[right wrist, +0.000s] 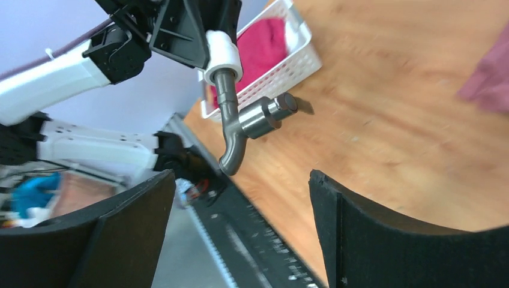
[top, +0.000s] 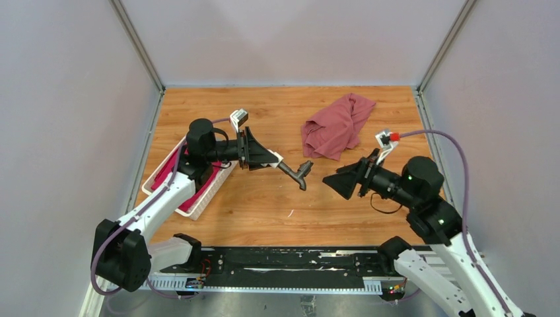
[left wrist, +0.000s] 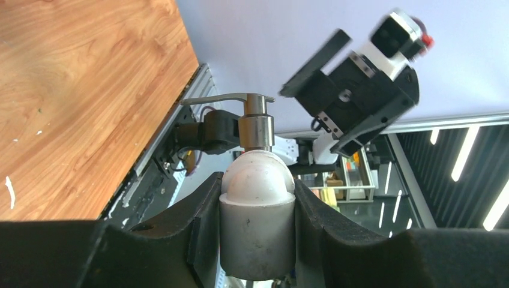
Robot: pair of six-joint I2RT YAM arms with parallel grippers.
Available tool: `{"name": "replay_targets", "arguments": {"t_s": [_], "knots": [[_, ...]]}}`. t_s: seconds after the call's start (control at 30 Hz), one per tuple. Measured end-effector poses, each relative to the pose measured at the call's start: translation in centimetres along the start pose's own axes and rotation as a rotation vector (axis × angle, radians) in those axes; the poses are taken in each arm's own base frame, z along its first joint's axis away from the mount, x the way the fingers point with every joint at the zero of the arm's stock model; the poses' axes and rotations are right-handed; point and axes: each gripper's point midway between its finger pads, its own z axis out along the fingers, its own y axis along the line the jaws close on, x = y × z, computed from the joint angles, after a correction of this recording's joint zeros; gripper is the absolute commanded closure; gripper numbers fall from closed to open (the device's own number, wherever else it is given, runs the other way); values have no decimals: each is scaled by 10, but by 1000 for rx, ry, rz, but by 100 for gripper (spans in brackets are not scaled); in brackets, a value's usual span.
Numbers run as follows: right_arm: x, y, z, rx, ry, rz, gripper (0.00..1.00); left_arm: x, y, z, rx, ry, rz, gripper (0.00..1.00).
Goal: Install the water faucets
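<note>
My left gripper (top: 272, 158) is shut on the stubby white fitting (left wrist: 257, 219). The dark grey metal tap (top: 298, 173) sticks out of that fitting, held above the wooden table. In the left wrist view the fitting sits between both pads with the tap's steel stem (left wrist: 256, 126) beyond it. In the right wrist view the tap (right wrist: 243, 123) hangs from the white fitting (right wrist: 223, 57). My right gripper (top: 332, 180) is open and empty, a short way right of the tap, pointing at it. Its jaws stand wide apart in the right wrist view (right wrist: 240, 198).
A dusty-red cloth (top: 335, 125) lies crumpled at the back right of the wooden table (top: 264, 211). A white slatted basket (top: 195, 201) with magenta fabric stands at the left, under my left arm. A black rail (top: 277, 267) runs along the near edge.
</note>
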Motion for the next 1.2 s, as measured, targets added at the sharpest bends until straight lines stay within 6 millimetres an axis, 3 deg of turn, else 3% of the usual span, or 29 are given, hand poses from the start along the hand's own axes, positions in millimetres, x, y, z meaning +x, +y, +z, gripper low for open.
{"name": "replay_targets", "arguments": {"t_s": [0.1, 0.23, 0.5, 0.63, 0.8, 0.97, 1.2], "knots": [[-13, 11, -22, 20, -47, -201, 14, -2, 0, 0, -5, -8, -25, 100], [-19, 21, -27, 43, -28, -389, 12, -4, 2, 2, -11, -17, -49, 100], [36, 15, 4, 117, 196, -970, 1, -7, 6, 3, -24, -29, -81, 100], [44, 12, 21, 186, 185, -1240, 0, -9, 10, 4, -31, -33, -91, 100], [49, -12, 45, 379, 166, -1547, 3, -9, 12, 5, -34, -32, -100, 100], [47, -24, 58, 467, 152, -1642, 22, -9, 11, 5, -34, -31, -100, 100], [20, -29, 63, 514, 61, -1536, 81, -9, 11, 5, -33, -31, -101, 100]]}}
